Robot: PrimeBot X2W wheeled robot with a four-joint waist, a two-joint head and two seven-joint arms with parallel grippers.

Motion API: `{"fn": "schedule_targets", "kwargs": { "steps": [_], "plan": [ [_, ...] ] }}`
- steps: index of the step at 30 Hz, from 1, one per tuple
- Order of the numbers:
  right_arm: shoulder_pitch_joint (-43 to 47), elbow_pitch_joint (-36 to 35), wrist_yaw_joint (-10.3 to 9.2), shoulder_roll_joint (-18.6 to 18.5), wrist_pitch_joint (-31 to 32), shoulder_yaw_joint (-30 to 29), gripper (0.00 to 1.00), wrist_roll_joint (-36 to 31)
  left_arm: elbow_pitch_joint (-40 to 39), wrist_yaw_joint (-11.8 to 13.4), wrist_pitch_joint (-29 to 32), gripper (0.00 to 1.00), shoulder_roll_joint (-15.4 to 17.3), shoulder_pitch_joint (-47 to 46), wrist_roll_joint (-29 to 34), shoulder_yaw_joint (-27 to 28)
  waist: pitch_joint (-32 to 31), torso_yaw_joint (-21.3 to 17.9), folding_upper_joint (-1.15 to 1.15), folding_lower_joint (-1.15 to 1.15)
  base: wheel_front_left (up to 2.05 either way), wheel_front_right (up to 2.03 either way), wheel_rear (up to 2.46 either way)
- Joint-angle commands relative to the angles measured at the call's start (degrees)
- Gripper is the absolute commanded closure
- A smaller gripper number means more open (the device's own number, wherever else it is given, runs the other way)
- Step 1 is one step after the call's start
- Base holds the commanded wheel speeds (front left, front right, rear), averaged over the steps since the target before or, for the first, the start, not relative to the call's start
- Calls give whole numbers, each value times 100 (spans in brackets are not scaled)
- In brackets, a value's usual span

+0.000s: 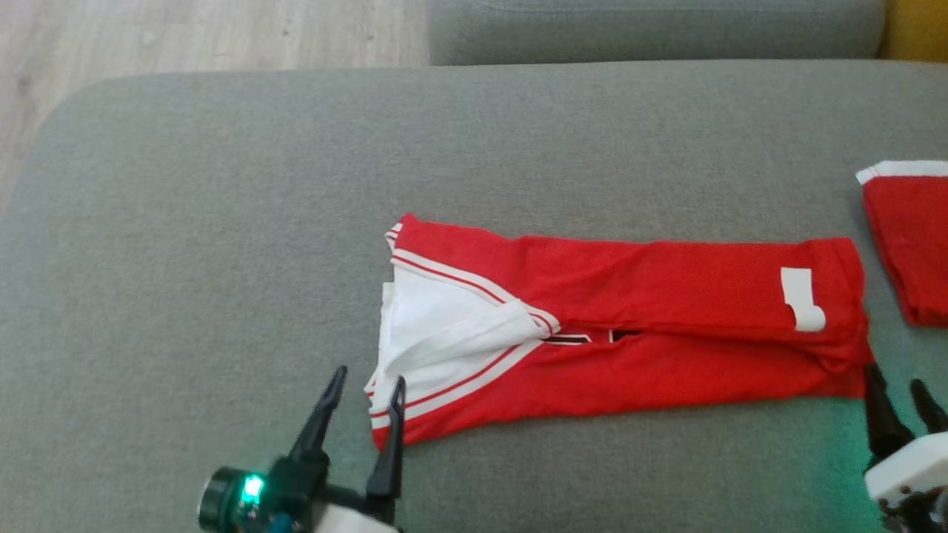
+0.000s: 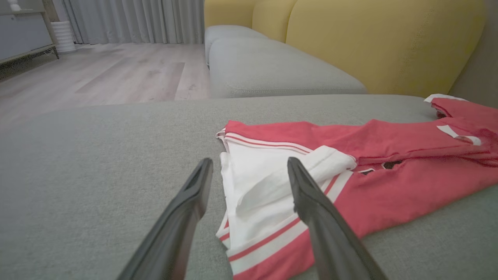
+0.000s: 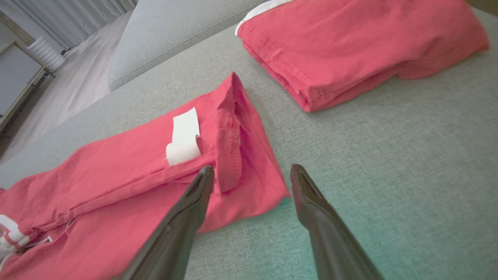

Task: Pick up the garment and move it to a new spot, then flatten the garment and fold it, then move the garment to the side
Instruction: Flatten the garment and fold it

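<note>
Two grippers stand at opposite ends of a red garment [image 1: 666, 296] that lies stretched out on a grey sofa cushion [image 1: 222, 222], folded lengthwise into a long band.

The left gripper [image 1: 370, 377] has its fingers spread wide and holds nothing. Just ahead of it and between its fingers lies the garment's white-trimmed end, with red and white stripes and a loose white flap turned over. From the head view its inner finger crosses the corner of the cloth. Whether it touches I cannot tell. The rest of the garment runs off to this gripper's right. Seen from its wrist [image 2: 249, 161], bare cushion lies beyond its outer finger. Further ahead are a pale wooden floor [image 2: 116, 74], grey curtains [image 2: 136, 19] and a yellow backrest [image 2: 389, 39].

The right gripper [image 1: 895, 375] is also wide apart and empty, sitting just beside the garment's other end. From its wrist [image 3: 252, 168], the red hem reaches just ahead of its left finger. The right finger points over bare cushion. A white tag [image 3: 184, 136] sits on the cloth a little ahead and to the left. Further ahead and to the right lies a second folded red piece [image 3: 350, 46], apart from the garment with a strip of cushion between them.
</note>
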Motion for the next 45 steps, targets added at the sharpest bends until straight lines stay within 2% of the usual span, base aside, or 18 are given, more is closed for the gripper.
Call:
{"fn": "schedule_targets", "kwargs": {
  "steps": [1,7,13,17,22,23,25,32,41,45],
  "plan": [
    [-193,-143,37,-74,-71,-17,0,-17,-218,9,-69,0,-41,-26,329,352,-53,107,-1,1,0,0,0],
    [-679,357,37,-116,-16,-329,0,-135,-294,-216,-69,0,-431,393,1040,713,-103,452,-1,1,0,0,0],
    [-1097,1332,37,-280,185,-703,0,-550,-267,-522,-70,0,-708,545,1415,958,-87,692,-1,1,0,0,0],
    [-1195,1890,37,-316,201,-955,0,-813,-236,-673,-70,0,-860,621,1599,1114,-89,745,-1,1,0,0,0],
    [-1294,2178,37,-235,366,-815,0,-697,-185,-833,-70,0,-1012,735,1773,1295,-116,703,-1,1,0,0,0],
    [-1307,2201,37,-225,432,-742,19,-629,-169,-870,-70,0,-1038,748,1802,1324,-127,693,-1,1,0,0,0],
    [-1321,2211,37,-212,560,-574,100,-469,-148,-942,-70,0,-1085,768,1855,1384,-152,672,-1,1,0,0,0],
    [-1294,2030,37,-364,401,-256,100,-126,-77,-1160,-70,0,-1221,862,2028,1624,-235,532,-1,1,0,0,0],
    [-1276,1702,37,-924,341,-392,100,21,-35,-1342,-70,0,-1360,964,2207,1838,-295,266,-1,1,0,0,0],
    [-1208,1310,37,-962,411,-322,100,327,4,-1432,-70,0,-1417,999,2266,1899,-375,255,-1,1,0,0,0]
  ]
}}
